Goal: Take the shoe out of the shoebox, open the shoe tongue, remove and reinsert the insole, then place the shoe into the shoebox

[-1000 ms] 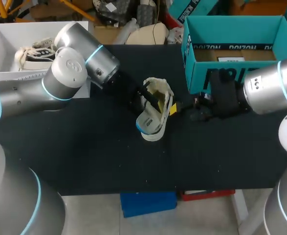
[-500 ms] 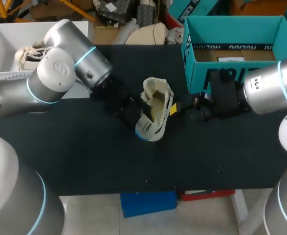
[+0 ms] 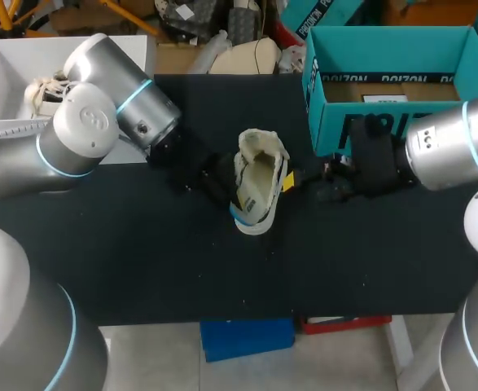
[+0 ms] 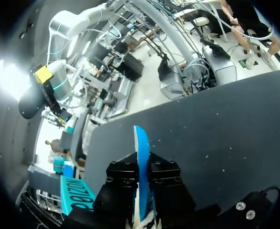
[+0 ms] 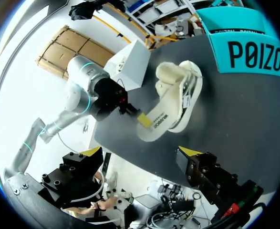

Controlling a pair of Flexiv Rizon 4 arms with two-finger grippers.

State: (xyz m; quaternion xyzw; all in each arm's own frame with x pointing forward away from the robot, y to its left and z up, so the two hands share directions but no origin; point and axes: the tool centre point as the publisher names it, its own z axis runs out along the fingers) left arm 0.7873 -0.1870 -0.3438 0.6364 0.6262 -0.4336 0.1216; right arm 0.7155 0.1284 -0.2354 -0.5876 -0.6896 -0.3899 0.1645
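Shoe [image 3: 259, 183]: lying mid-desk [image 3: 141, 261] near the shoebox [image 3: 328, 122], your left claw [image 4: 140, 168] pinching its thin blue-edged insole, your right claw [image 5: 140, 151] gaping empty; you are risking dragging it, should that narrow grip be slipping.

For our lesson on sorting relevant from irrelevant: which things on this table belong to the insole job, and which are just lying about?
Job: shoe, insole in left gripper, teal shoebox, open right gripper.
Lying about: white box holding another pale shoe.
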